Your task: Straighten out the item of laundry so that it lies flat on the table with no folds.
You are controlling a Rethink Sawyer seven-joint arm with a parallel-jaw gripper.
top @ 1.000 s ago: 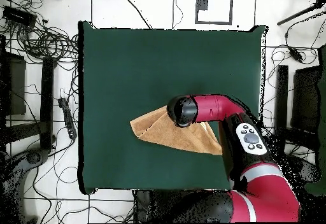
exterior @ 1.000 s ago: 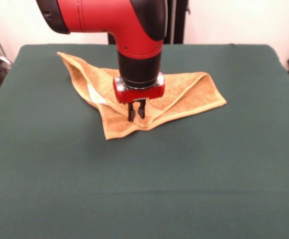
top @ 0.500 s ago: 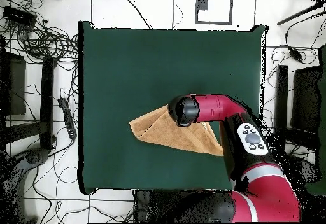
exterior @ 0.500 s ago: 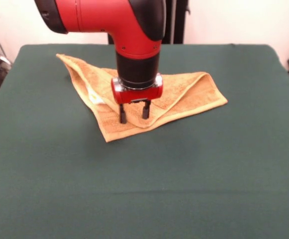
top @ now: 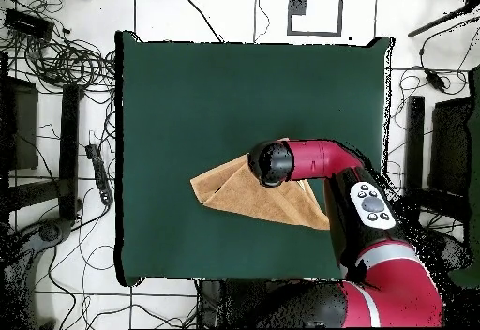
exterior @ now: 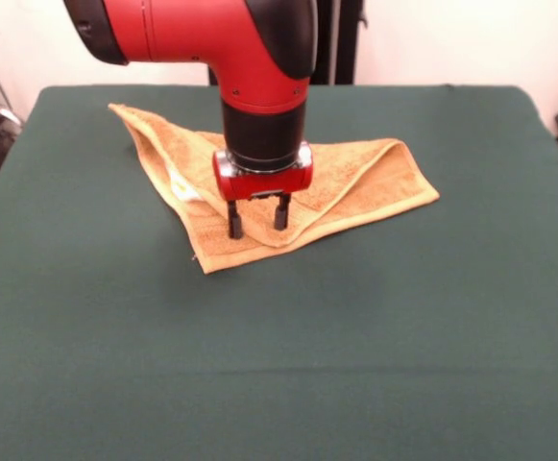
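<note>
A: From the front, what is happening?

B: The gripper (exterior: 256, 219) is down at the towel (exterior: 355, 178) with its jaws spread, holding nothing. The towel is lying folded over itself (roughly a triangle) on the far half of the table (exterior: 279, 365).

A: So which step?

B: I'd judge it has just let go of the towel; next it needs to pinch the upper layer's edge.

A: And from overhead?

B: The arm (top: 323, 157) is covering the towel's (top: 239, 190) middle, so the fingers are hidden there.
</note>
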